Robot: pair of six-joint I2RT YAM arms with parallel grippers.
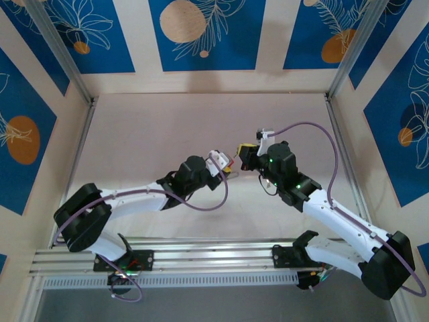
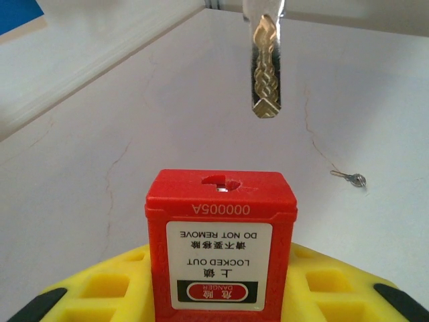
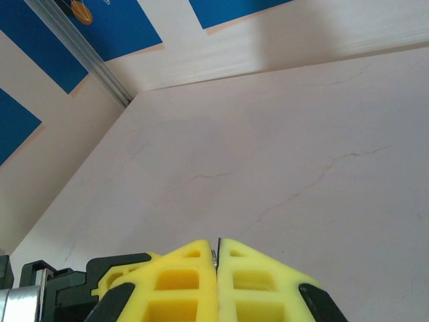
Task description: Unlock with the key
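My left gripper [image 2: 221,295] clamps the red plastic block padlock [image 2: 221,241], its keyhole [image 2: 221,181] facing away from the fingers, while the silver metal key [image 2: 266,67] — pinched in my closed right gripper [image 3: 218,265] — points blade-first back at it from just beyond, slightly right of that keyhole.

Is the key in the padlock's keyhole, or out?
Out: the silver metal key hangs apart from the red plastic padlock, table visible between its tip and the keyhole.

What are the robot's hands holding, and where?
The left gripper clamps the red padlock by its body; the right gripper pinches the key by its head.
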